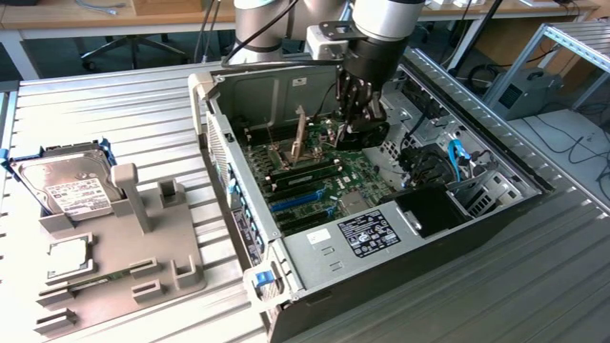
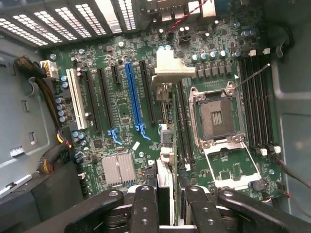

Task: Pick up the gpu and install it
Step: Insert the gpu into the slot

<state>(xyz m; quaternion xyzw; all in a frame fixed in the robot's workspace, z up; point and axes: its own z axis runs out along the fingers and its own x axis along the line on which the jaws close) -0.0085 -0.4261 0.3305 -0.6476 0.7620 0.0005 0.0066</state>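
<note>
While the arm reaches down into the open computer case (image 1: 286, 246), its fingers (image 2: 145, 206) are clamped on the gpu (image 2: 166, 104), one on each flat face. In the wrist view the card is seen edge-on, held upright over the motherboard (image 2: 121, 63), with its silver bracket (image 2: 171, 68) at the end away from the gripper (image 2: 165, 196). It hangs in line with the black expansion slots, between the blue slot (image 2: 131, 97) and the open CPU socket (image 2: 217, 116). I cannot tell whether its lower edge touches the board.

In the exterior view the gripper (image 1: 361, 127) sits deep inside the case, which lies on its side across the middle of the ribbed metal surface (image 1: 114, 107). Near that surface's edge at the exterior view's left rests a grey parts holder (image 1: 143, 246), with a silver hard drive (image 1: 67, 182) leaning in its far corner, well apart from the case.
</note>
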